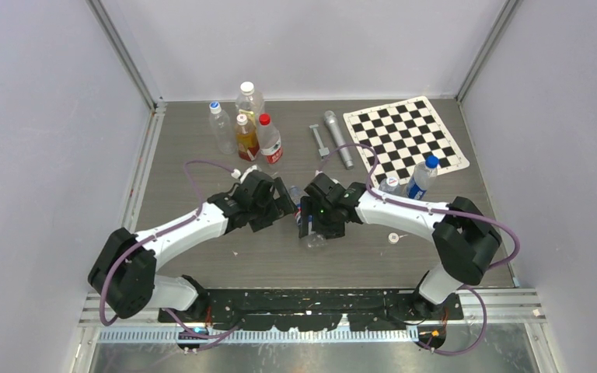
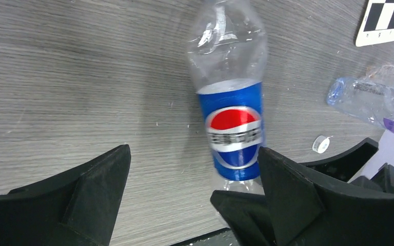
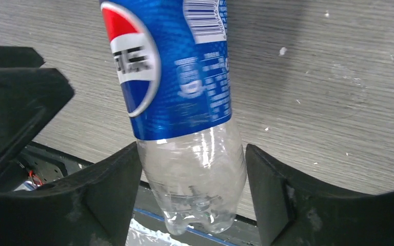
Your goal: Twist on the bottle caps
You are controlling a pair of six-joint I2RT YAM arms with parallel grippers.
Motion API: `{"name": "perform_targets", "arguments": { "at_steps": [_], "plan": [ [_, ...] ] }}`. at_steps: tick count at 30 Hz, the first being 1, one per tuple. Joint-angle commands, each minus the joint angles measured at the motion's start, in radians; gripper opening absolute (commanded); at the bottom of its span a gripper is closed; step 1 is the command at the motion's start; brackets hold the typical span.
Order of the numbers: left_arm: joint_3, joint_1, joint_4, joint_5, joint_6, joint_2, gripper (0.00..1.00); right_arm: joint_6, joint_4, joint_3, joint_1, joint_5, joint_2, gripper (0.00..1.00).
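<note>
A Pepsi-style bottle with a red-white-blue label is held off the table between the two arms. My right gripper is shut on its clear base, one finger pressed to each side. In the left wrist view the bottle hangs beside the right finger of my left gripper, whose jaws stand wide open around empty space. The bottle's neck runs out of that view, so I cannot see whether it has a cap. A small white cap lies loose on the table to the right. A blue-capped, blue-labelled bottle and a plain clear bottle stand beyond it.
At the back left stand several bottles, among them an amber-liquid bottle and a red-capped bottle. A checkered mat lies at the back right, with a grey cylinder and a small tool beside it.
</note>
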State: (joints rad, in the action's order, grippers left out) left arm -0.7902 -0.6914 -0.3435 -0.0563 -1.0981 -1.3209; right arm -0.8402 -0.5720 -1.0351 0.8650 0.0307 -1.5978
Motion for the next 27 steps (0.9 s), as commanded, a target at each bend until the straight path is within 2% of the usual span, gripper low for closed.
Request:
{"name": "perform_targets", "arguments": {
  "at_steps": [1,4,10,14,17,27],
  "plan": [
    [-0.003,0.001,0.088,0.025,-0.033,-0.006,0.97,-0.015,0.033,-0.019,0.008,-0.007,0.037,0.81],
    [0.012,0.001,0.099,0.008,-0.048,-0.002,0.95,0.002,-0.008,-0.034,0.008,-0.026,0.061,0.89],
    [0.021,-0.009,0.101,0.014,-0.083,-0.016,0.94,0.024,-0.068,-0.054,0.008,-0.083,0.123,0.91],
    [0.016,-0.052,0.059,-0.039,-0.104,-0.02,0.94,0.052,-0.113,-0.088,0.006,-0.122,0.187,0.92],
    [0.021,-0.101,0.054,-0.082,-0.13,-0.028,0.94,0.087,-0.159,-0.165,0.0,-0.142,0.232,0.99],
    [-0.035,-0.19,0.061,-0.166,-0.146,-0.153,0.9,0.198,-0.124,-0.096,-0.003,-0.311,0.528,1.0]
  ]
}}
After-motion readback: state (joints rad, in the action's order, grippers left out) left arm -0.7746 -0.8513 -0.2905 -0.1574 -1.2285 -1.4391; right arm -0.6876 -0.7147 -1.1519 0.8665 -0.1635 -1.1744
